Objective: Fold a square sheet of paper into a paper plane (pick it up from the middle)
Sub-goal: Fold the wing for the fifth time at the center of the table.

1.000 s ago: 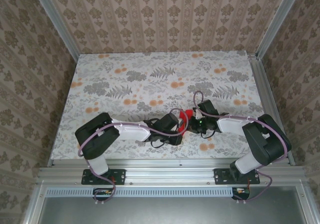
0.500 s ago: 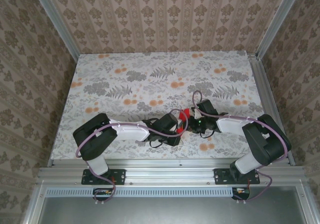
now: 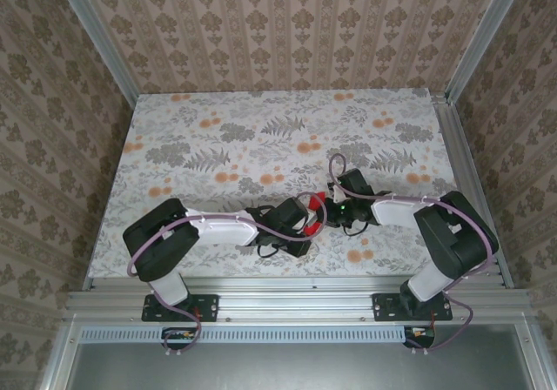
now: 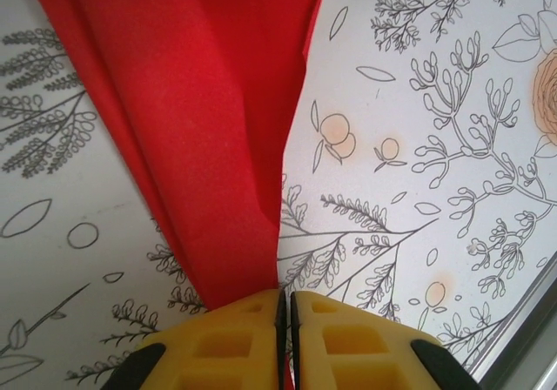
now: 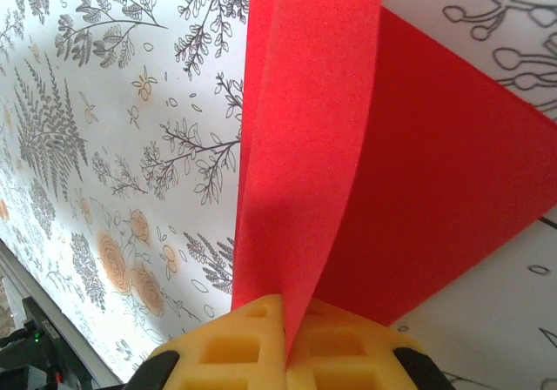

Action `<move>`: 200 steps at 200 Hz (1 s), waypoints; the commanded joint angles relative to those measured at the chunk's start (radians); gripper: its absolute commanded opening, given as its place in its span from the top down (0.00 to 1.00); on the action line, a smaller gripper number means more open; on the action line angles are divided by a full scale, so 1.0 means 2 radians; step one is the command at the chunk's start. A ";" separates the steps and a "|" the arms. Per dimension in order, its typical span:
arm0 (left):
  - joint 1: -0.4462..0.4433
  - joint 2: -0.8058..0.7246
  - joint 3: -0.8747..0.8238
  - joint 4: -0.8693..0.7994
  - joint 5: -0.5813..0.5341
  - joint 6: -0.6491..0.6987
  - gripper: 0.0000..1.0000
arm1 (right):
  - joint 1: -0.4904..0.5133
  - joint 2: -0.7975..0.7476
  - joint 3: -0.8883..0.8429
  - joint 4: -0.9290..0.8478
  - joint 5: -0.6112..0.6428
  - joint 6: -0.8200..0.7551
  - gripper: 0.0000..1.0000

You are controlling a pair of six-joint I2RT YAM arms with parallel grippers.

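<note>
while left hand (image 4: 285,301) and right hand (image 5: 285,310) each clamp the red paper (image 4: 200,103), flowered table (image 3: 261,129) spreads wide beyond.

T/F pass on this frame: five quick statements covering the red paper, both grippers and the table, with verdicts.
1. The left gripper is shut on the red paper. True.
2. The right gripper is open and clear of the red paper. False: it is shut on the paper's folded edge.
3. The red paper lies as a flat, unfolded square. False: it is folded, and both wrist views show its layers.
4. In the top view the red paper sits between the two grippers. True.
5. The table has a plain white surface. False: it has a floral print.
</note>
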 commanded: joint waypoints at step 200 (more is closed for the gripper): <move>-0.037 -0.070 -0.032 -0.076 -0.118 -0.054 0.67 | 0.015 0.061 0.022 -0.013 0.009 0.007 0.98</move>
